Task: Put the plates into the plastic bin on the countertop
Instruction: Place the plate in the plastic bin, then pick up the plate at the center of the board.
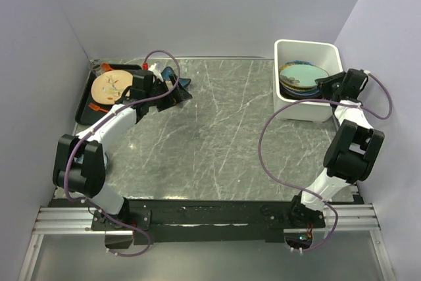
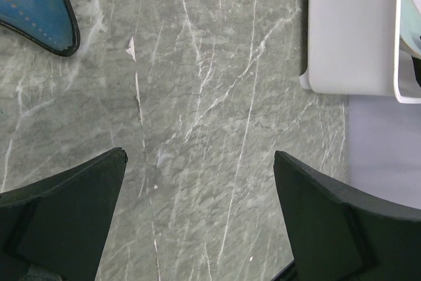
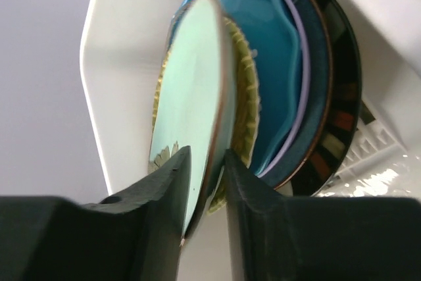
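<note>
The white plastic bin [image 1: 306, 108] stands at the back right of the dark grey countertop [image 1: 217, 143]. Several plates lean in it: a mint green plate [image 3: 191, 97] in front, then a yellow-green one [image 3: 245, 97], a teal one [image 3: 263, 37], a lavender rim, a dark blue one [image 3: 319, 83] and a black-striped one [image 3: 345, 97]. My right gripper [image 3: 205, 182] is opening around the mint plate's rim, inside the bin [image 1: 322, 87]. My left gripper [image 2: 200, 189] is open and empty above bare countertop, next to a blue dark-rimmed plate [image 2: 36, 11]. A cream plate [image 1: 110, 85] lies on the black tray.
The flat black tray [image 1: 87, 100] sits at the back left against the wall, with small items at its edges. The bin also shows in the left wrist view [image 2: 352, 31], far across the countertop. Lavender walls close the left, back and right sides.
</note>
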Controlling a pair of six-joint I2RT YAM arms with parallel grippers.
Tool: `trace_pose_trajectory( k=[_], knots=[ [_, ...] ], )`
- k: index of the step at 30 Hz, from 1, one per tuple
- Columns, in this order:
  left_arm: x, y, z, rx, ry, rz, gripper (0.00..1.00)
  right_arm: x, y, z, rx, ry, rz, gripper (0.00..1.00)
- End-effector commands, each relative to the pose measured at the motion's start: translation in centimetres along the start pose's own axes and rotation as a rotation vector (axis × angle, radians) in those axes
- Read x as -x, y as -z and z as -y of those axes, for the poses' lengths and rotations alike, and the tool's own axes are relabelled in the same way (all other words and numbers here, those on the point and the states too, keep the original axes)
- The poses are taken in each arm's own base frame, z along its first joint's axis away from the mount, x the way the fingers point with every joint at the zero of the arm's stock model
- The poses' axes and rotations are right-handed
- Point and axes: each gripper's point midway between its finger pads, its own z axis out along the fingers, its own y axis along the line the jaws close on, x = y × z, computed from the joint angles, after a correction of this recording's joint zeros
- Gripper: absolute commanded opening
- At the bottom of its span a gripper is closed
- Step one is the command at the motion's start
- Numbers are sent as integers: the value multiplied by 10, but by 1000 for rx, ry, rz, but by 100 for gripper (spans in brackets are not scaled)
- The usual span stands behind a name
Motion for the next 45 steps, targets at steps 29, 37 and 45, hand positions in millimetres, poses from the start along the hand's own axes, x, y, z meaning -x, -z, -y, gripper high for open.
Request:
trace_pose_trajectory(
  k=[29, 37, 45],
  knots=[
    [27, 23, -22, 210, -20, 113, 99, 31, 104, -84, 127, 165, 115, 79],
    [22, 17, -38, 248, 26, 96, 99, -20, 97, -122, 210, 248, -13, 79],
    [22, 11, -71, 262, 128, 65, 99, -89, 92, -168, 309, 320, -142, 79]
  ],
)
